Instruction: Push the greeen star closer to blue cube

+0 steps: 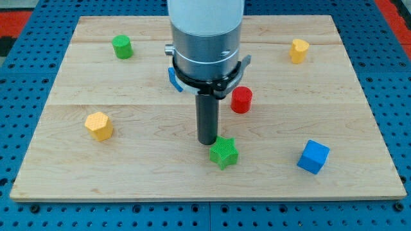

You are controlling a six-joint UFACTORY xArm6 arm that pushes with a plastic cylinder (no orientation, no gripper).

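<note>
My tip (207, 142), a bare rod tool with nothing to grip, touches the green star (223, 153) at its upper left, so the next push should drive rightward toward the blue cube (313, 156).

We see the green star (223, 153) flat on the tabletop (141, 160), near the view's bottom centre. The blue cube (313, 156) sits well apart to its right, turned slightly, resting flat at about the same height.

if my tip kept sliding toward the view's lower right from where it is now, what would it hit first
The green star: my tip sits at its upper left edge, seemingly touching. The blue cube lies farther right.
</note>
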